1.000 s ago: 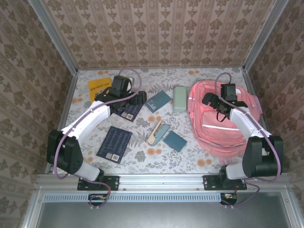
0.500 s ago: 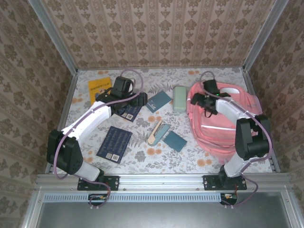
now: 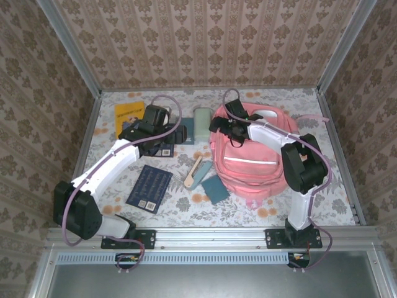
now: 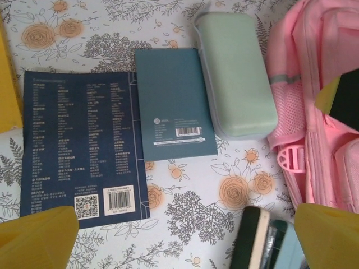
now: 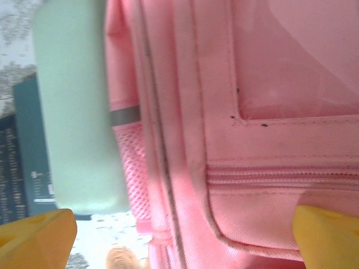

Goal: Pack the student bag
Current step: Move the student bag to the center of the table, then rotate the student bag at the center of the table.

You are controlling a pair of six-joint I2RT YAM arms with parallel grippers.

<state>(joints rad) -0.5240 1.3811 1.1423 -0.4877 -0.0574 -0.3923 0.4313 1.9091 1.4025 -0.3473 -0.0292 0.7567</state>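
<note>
- The student bag (image 3: 254, 164) lies flat on the right half of the table, closer to the far edge. Its front faces up. I think that makes its zips easy to reach.
- The bag looks closed, so nothing seems packed yet.
- The right claw (image 3: 226, 124) hangs over the bag's far left side. Its two fingers are wide apart and hold nothing. I think it is there to grab the bag or open it.
- A green case (image 4: 238, 73) sits right against the bag's net side pocket.
- The left claw (image 4: 182, 238) floats above the far left part of the table. Its fingers are spread apart too, and they are empty. I think it is picking what to lift first.
- Under it lie a teal notebook (image 4: 176, 103) and a dark blue booklet (image 4: 81, 145), side by side and flat.
- A yellow book (image 3: 129, 113) lies near the far left corner.
- A second blue booklet (image 3: 149, 186) lies nearer the near edge. A pale long thing (image 3: 194, 172) and a small teal book (image 3: 216, 188) lie beside the bag.
- Many things lie edge to edge. That may make it hard for a claw to take just one.
- The table (image 3: 322, 186) has a white cloth with orange flowers and grey leaves.
- Brown patterned walls stand around it, with grey metal bars at the corners.
</note>
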